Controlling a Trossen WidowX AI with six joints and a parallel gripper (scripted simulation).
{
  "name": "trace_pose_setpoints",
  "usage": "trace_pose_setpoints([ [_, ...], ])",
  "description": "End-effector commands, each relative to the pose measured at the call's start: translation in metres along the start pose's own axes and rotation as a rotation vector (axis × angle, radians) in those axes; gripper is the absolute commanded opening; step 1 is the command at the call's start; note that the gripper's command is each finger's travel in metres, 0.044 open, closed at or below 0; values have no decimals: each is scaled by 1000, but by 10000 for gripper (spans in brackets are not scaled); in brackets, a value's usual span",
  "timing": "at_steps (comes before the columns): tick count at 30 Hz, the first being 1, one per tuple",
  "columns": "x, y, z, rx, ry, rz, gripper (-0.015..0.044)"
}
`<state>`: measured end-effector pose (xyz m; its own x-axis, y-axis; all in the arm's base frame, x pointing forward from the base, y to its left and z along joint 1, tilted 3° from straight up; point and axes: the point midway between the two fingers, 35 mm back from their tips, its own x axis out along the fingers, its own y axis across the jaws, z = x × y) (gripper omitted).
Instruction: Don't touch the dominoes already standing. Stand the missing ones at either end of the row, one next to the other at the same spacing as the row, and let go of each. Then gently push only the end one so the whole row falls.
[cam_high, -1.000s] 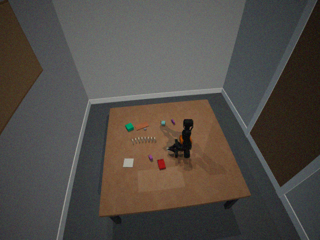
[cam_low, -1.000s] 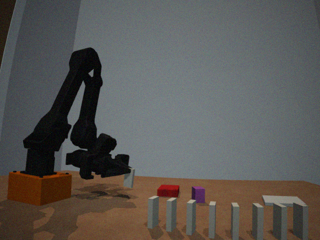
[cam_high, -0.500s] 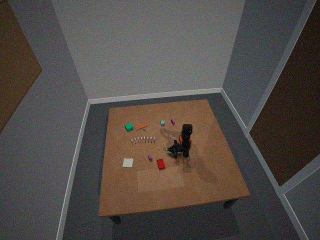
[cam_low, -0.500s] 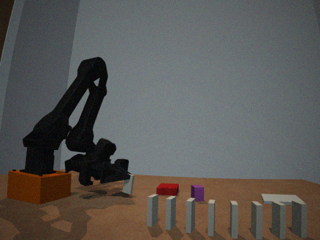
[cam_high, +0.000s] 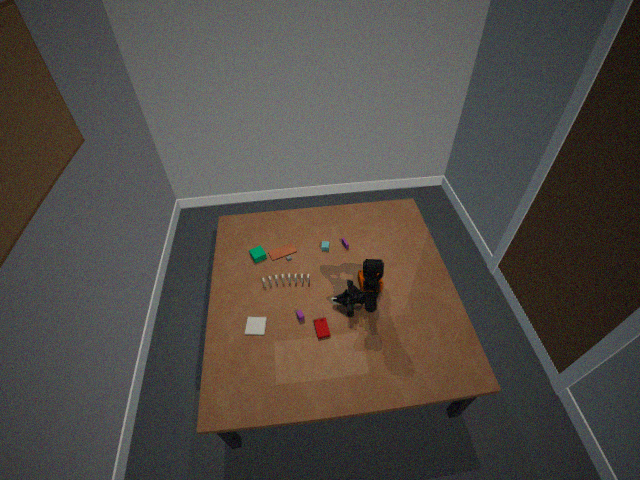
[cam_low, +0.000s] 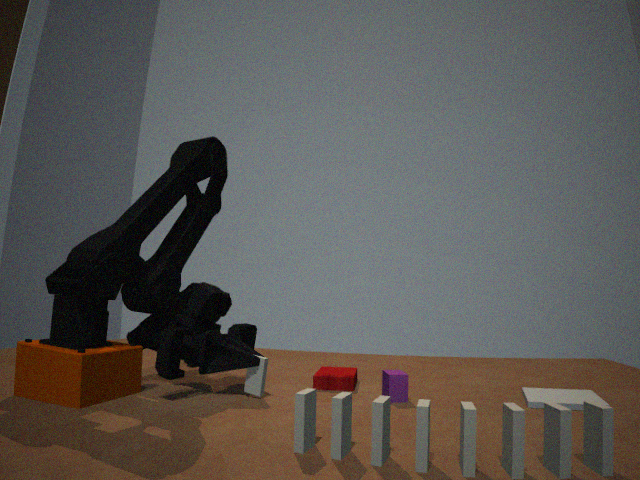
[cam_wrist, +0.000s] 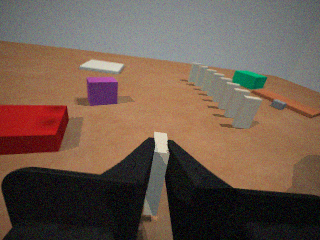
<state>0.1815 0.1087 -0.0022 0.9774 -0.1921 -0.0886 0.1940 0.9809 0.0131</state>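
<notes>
My gripper (cam_high: 334, 299) (cam_low: 258, 361) (cam_wrist: 159, 144) is shut on a white domino (cam_low: 254, 381) (cam_wrist: 158, 172). The held domino is slightly tilted, its lower end at or just above the table; contact cannot be told. The row of standing white dominoes (cam_low: 422, 436) (cam_wrist: 246, 113) is upright and evenly spaced, and shows small in the top view. In the top view the gripper is to the right of the row's right end, a little nearer the front, with a clear gap. In the wrist view the row runs away at the upper right. No other loose domino can be made out.
A red block (cam_high: 322, 328) (cam_low: 334, 378) (cam_wrist: 31, 127) and a purple block (cam_high: 300, 315) (cam_low: 395, 385) (cam_wrist: 102, 91) lie in front. A white slab (cam_high: 255, 326) (cam_wrist: 102, 66) is front left. Behind the row are a green block (cam_high: 257, 254), an orange slab (cam_high: 282, 252) and a cyan cube (cam_high: 325, 245).
</notes>
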Motion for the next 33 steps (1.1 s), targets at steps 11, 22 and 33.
trace_pose_setpoints([
  [11, 2, -10, 0, -27, 2, 7, 25],
  [22, 2, -11, 1, -28, 2, 8, 25],
  [33, 2, -11, 1, -28, 2, 8, 261],
])
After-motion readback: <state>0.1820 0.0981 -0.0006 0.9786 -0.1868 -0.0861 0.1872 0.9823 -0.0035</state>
